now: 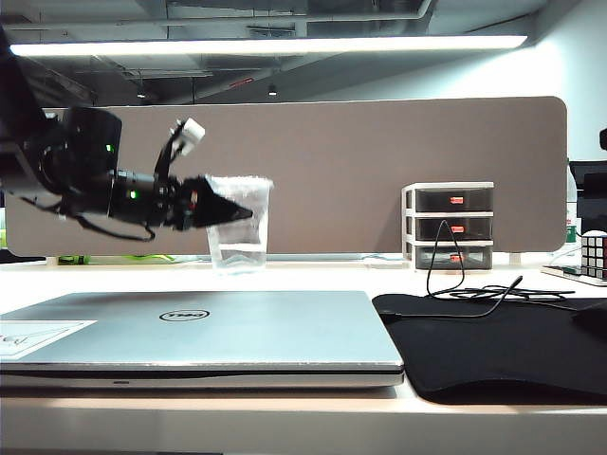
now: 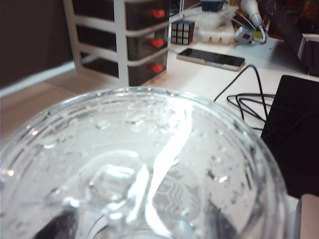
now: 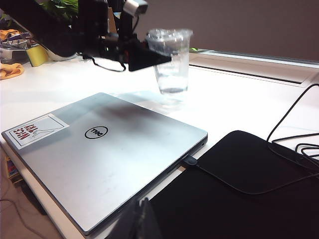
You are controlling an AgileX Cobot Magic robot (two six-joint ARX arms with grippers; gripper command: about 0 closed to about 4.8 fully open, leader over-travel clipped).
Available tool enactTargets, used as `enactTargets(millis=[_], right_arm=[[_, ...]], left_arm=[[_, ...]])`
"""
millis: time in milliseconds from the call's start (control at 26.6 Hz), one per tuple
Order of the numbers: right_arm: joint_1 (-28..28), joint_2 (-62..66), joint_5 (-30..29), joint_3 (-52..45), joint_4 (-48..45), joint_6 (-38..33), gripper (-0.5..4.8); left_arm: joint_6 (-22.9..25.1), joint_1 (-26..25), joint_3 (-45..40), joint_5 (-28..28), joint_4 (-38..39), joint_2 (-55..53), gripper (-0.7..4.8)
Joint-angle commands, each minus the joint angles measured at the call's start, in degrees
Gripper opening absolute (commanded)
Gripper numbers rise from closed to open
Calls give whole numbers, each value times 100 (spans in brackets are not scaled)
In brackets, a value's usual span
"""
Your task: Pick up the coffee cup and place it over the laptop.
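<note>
One coffee cup (image 1: 239, 226), one laptop (image 1: 199, 336), one black cloth mat (image 1: 503, 346), one white-framed drawer unit (image 1: 449, 226) with three drawers, and two arms make up the scene.

In the exterior view the cup is held upright just above the white surface (image 1: 313, 277), at about 12 o'clock from the laptop's Dell logo, just past the laptop's far edge and apart from it. It is clear, with a little clear liquid at the bottom and a flat lid. The laptop lies closed and flat, a white sticker on its lid at the corner toward 8 o'clock. The mat lies just beside the laptop at 3 o'clock, with a black cable (image 1: 455, 284) running across it. The drawer unit stands at about 2 o'clock from the laptop, against the brown partition; a Rubik's cube (image 1: 594, 254) sits well off at 3 o'clock from it.

The left gripper (image 1: 226, 210) reaches in level from 9 o'clock, its dark fingers (image 1: 211, 204) around the cup's upper part just under the lid. They stand partly open about the cup, holding it. The left wrist view is almost filled by the cup's lid (image 2: 139, 169).

The right gripper (image 3: 142, 221) hangs low over the near edge of the laptop and mat, holding nothing visible; only a dark tip shows, but the gripper is fully shut.
</note>
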State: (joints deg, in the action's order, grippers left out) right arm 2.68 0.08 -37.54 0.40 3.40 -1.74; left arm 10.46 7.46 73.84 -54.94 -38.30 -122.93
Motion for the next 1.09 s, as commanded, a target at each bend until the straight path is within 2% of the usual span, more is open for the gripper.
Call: enactTargets(millis=[38,226,414,640,904,1016,1092], right_arm=[[2,-11,11,-37,-61,-9,-6],[2,-11,11,-37,-63,-9,-6],[2,-11,11,-37,-63,-9,-6],[2,-11,9,-37,-66,-9,-6],[2,-11,7,-37,-63,-11,-6],[2,-11,-4,-37,-61,-11,-6],[2,-11,-9,-37,-63,-11,-6]], left_arm=[[4,-2,-17,-57,74,297,308],[122,-4,-619,-9,103,901,308],[151,-4,-1727,133,-101,1714,308],[157,-4,-2586,181,-223,2321,308],[101,-4,-3609,153,-824,2719,308],[-232,-4,-4203,72,-1735,2728,308],[-284,-4,-4457,70,-2135,2728,308]])
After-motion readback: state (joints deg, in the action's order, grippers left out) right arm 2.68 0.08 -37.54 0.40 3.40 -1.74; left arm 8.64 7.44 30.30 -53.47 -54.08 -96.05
